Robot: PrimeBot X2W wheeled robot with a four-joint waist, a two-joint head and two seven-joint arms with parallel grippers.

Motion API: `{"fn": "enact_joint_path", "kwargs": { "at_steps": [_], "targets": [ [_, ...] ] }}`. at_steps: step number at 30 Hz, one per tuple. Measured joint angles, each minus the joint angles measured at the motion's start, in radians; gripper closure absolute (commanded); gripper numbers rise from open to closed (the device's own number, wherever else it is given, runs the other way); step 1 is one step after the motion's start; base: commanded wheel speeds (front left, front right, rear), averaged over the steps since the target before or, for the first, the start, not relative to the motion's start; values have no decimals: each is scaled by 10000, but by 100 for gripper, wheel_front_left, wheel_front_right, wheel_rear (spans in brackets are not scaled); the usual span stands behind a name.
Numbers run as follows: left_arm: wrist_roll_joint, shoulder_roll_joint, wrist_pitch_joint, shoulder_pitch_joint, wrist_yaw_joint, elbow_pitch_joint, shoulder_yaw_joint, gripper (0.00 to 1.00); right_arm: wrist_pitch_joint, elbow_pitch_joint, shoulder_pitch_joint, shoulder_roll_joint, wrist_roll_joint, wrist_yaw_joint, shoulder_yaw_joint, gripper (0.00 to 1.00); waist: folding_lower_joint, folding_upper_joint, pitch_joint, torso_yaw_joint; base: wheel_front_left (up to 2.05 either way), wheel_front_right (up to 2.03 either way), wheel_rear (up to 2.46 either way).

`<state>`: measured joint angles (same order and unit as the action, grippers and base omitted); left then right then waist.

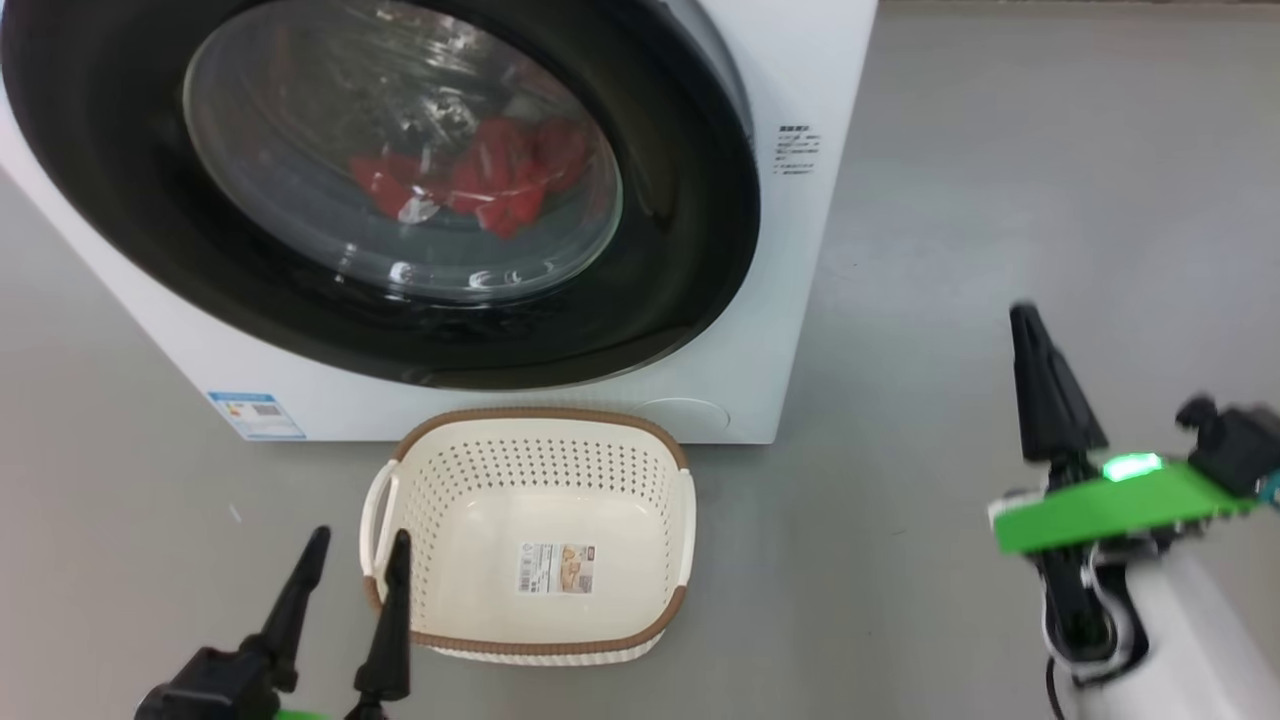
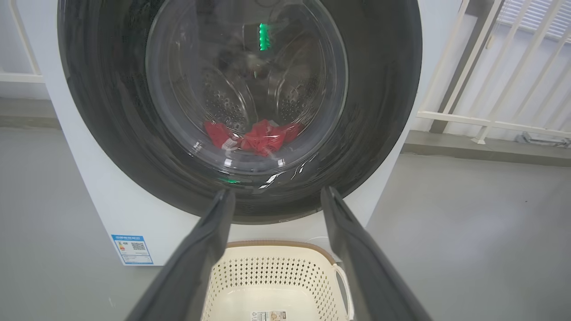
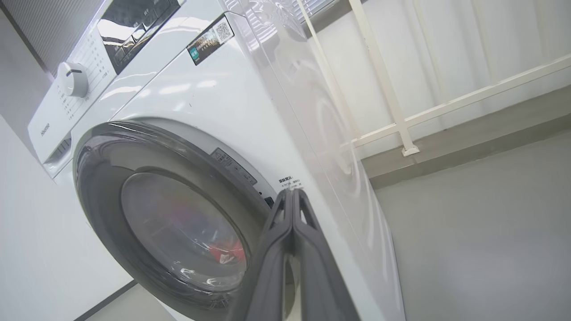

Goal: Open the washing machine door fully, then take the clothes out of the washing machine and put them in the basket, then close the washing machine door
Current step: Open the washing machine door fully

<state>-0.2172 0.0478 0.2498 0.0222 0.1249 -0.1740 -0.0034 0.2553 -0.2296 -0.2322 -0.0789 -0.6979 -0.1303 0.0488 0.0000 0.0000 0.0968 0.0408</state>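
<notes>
The white washing machine (image 1: 800, 80) stands ahead with its glossy black washing machine door (image 1: 660, 250) slightly ajar. Red clothes (image 1: 480, 180) show through the glass porthole, low in the drum. The cream basket (image 1: 540, 415) sits on the floor right before the machine, with nothing in it but a paper label. My left gripper (image 1: 360, 535) is open beside the basket's left handle; in the left wrist view, the left gripper (image 2: 276, 191) points at the door (image 2: 379, 111) and the clothes (image 2: 258, 136). My right gripper (image 1: 1022, 315) is shut on nothing, right of the machine; in the right wrist view, its tip (image 3: 291, 191) is near the door's (image 3: 102, 187) right edge.
Grey floor (image 1: 1000, 150) stretches to the right of the machine. A white railing (image 2: 468, 118) runs behind on the right. A blue label (image 1: 255, 415) marks the machine's lower left front. The control dial (image 3: 71, 79) sits on the top panel.
</notes>
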Motion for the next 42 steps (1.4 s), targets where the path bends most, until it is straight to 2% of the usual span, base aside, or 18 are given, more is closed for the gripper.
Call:
{"fn": "enact_joint_path", "kwargs": {
  "at_steps": [8, 13, 18, 25, 30, 37, 42],
  "targets": [
    [-320, 17, 2, 268, 0, 58, -533, 0, -73, -823, -2162, -686, -2458, 0, 1034, 100, 0, 0, 284, 369, 0, 0, 0],
    [-476, 29, 27, 571, 0, 125, -734, 0, -355, -1348, -3377, -1243, -3200, 0, 1611, 100, 0, 0, 530, 623, 0, 0, 0],
    [-525, 50, 29, 671, 2, 117, -922, 0, -1020, -1927, -4425, -1505, -4270, 2, 1954, 100, 0, 0, 789, 890, 0, 0, 0],
    [-648, 50, 29, 958, 2, 33, -1087, 0, -3066, -2897, -5681, -1806, -6429, 2, 2186, 100, 0, 0, 1135, 1318, 0, 0, 0],
    [-698, 48, 29, 1113, 2, 19, -1181, 0, -4454, -3601, -6457, -1979, -7471, 2, 2128, 100, 0, 0, 1383, 1524, 0, 0, 0],
    [-849, 46, 29, 1335, 2, 13, -1279, 0, -6261, -4282, -7437, -2010, -8360, 2, 2188, 100, 0, 0, 1736, 1730, 0, 0, 0],
    [-928, 40, 29, 1586, 2, 8, -1346, 0, -7076, -4784, -7998, -2061, -8533, 2, 2265, 100, 0, 0, 1980, 1873, 0, 0, 0]
  ]
}}
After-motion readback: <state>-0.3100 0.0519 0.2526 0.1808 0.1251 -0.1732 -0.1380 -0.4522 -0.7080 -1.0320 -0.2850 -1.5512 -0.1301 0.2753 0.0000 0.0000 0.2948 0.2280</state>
